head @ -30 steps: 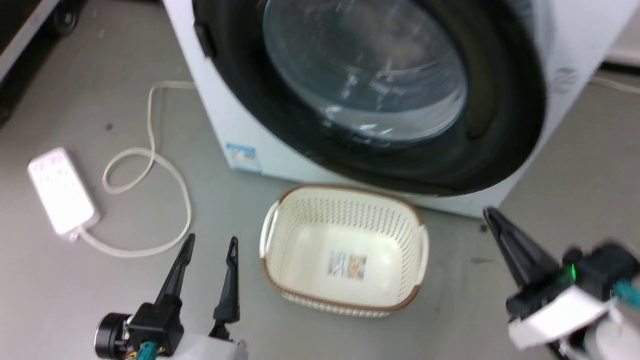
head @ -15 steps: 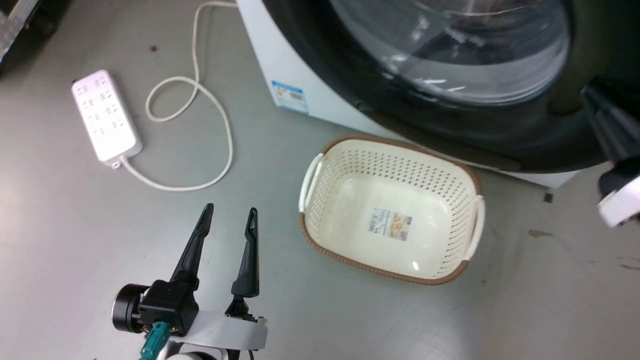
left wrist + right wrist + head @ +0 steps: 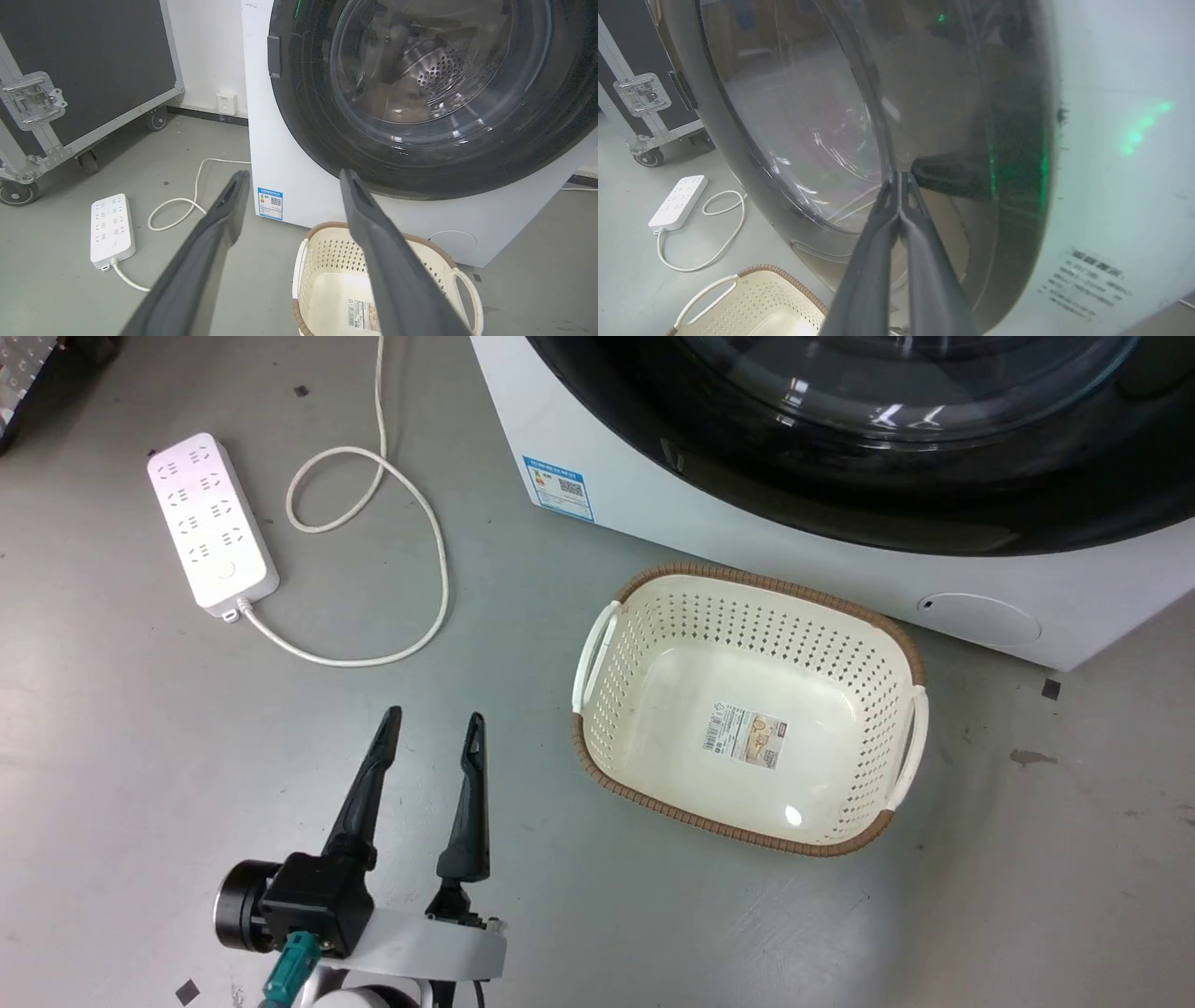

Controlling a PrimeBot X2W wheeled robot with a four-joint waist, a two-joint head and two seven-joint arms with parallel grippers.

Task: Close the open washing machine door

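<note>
Against the white machine point(image 3: 261, 140), looks to have the washing machine door point(image 3: 430, 88) closed or nearly so (latch hidden), with right gripper point(image 3: 900, 177) pinched together at its rim, left gripper point(image 3: 434, 717) spread idle before the machine; maybe needs one last push.

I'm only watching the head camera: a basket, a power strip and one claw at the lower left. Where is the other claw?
Observer: The right gripper is up at the washing machine door, jaws shut, tips at the edge of its glass window.
Operator: Can you see inside the machine?
Observer: Yes. Through the glass, the left wrist view shows the perforated steel drum.
Operator: What stands to the left of the machine?
Observer: A black case on wheels, with metal edging and a latch.
</note>
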